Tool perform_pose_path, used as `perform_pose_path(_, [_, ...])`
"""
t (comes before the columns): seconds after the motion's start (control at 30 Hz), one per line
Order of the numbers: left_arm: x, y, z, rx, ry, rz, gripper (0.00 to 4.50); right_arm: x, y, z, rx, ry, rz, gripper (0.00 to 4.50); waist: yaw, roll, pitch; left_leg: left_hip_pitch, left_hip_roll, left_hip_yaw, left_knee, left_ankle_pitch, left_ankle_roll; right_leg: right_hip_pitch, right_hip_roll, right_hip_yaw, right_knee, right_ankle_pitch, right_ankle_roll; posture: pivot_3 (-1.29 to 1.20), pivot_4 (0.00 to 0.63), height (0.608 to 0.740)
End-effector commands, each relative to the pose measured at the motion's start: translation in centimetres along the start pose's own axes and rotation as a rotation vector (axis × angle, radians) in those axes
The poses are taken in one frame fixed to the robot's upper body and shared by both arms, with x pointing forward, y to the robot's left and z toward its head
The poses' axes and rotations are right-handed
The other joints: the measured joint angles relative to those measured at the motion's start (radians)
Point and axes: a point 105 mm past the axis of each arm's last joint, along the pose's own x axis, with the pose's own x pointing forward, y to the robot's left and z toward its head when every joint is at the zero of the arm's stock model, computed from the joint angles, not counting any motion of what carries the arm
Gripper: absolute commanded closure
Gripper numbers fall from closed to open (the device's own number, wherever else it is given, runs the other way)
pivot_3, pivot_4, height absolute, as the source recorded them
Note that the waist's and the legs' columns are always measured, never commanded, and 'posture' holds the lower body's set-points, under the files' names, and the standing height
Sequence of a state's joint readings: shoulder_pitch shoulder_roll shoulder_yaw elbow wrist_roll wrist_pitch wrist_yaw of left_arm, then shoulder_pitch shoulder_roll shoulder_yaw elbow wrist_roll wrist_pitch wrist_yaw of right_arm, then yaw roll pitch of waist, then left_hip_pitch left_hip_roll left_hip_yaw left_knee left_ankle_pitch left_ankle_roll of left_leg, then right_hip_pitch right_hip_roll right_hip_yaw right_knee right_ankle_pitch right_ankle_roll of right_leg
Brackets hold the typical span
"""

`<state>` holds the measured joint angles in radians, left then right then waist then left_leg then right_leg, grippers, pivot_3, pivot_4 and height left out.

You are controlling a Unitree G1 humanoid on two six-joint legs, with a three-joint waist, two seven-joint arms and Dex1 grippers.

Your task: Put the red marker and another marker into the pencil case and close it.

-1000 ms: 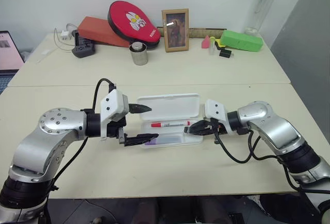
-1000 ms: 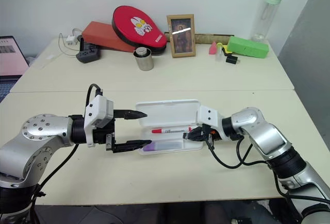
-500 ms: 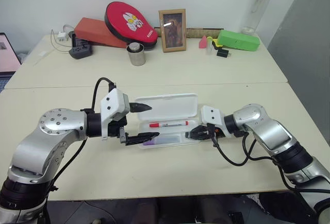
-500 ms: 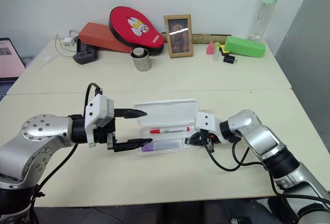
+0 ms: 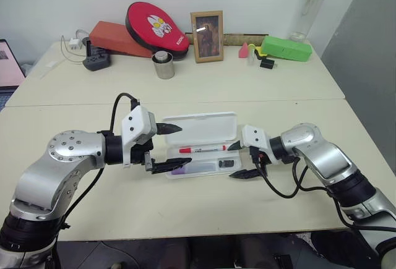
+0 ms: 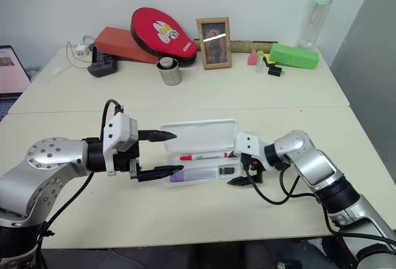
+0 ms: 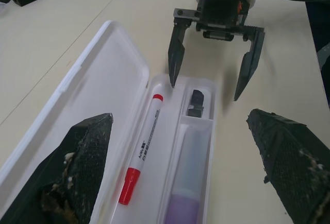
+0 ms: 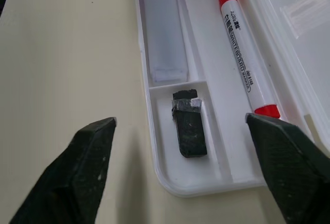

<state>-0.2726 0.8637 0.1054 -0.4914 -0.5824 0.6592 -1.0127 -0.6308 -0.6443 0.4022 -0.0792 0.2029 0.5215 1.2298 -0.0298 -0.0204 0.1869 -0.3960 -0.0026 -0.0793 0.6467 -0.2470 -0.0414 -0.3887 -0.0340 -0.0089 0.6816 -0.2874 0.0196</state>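
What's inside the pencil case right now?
The open pencil case holds the red marker in its long slot, the purple marker in the other, and a small black piece in the end compartment. Nothing looks covered.

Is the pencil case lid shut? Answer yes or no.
No: the pencil case lies open, its lid folded back, with the red marker and purple marker visible inside.
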Motion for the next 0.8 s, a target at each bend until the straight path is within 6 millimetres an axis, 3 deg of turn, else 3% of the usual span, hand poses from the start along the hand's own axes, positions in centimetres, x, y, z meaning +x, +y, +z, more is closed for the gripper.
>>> perform_pose_path(0.03, [-2.5,0.2,1.9,-0.001,-0.059,0.08,0.0,-2.8,-0.3,6.9,-0.056,-0.257,0.03,0.02,-0.006,0.001,0.001,0.0,0.001,-0.001,0.0,0.0,0.0,0.0,0.0,0.001,0.0,0.0,0.0,0.0,0.15,0.74])
perform_pose_path(0.1, [-3.4,0.4,2.3,-0.027,-0.082,0.112,0.0,-3.4,-1.2,8.0,-0.054,-0.302,0.004,0.02,-0.007,0.001,0.001,0.001,0.002,-0.001,0.0,0.0,0.0,0.0,0.0,0.001,0.001,0.0,0.0,0.0,0.15,0.74])
perform_pose_path(0.3, [-6.7,1.1,2.7,-0.1,-0.133,0.233,0.0,-4.5,-7.0,12.1,-0.01,-0.424,-0.177,0.02,-0.004,0.001,0.001,0.004,0.002,0.0,-0.001,0.0,0.0,0.001,0.0,0.001,0.001,0.0,0.0,0.0,0.15,0.74])
perform_pose_path(0.43, [-8.2,1.6,2.6,-0.124,-0.15,0.307,0.0,-3.3,-11.3,11.9,0.075,-0.329,-0.303,0.02,-0.003,0.001,0.001,0.003,0.0,0.001,-0.001,0.0,0.0,0.0,0.0,0.002,0.001,0.0,0.0,0.0,0.15,0.74])
perform_pose_path(0.53, [-8.6,1.5,2.6,-0.131,-0.159,0.323,0.0,-2.5,-12.4,11.5,0.109,-0.294,-0.308,0.51,0.0,0.001,0.001,0.002,0.0,0.001,-0.001,0.0,0.0,0.0,0.0,0.002,0.0,0.0,-0.001,0.0,0.15,0.74])
perform_pose_path(0.8, [-9.1,0.6,2.7,-0.155,-0.188,0.332,0.0,-1.4,-12.9,10.1,0.049,-0.179,-0.288,2.52,-0.002,0.001,0.001,0.0,-0.001,0.001,-0.001,0.0,0.0,-0.002,-0.002,0.002,0.0,0.0,-0.001,0.0,0.15,0.74])
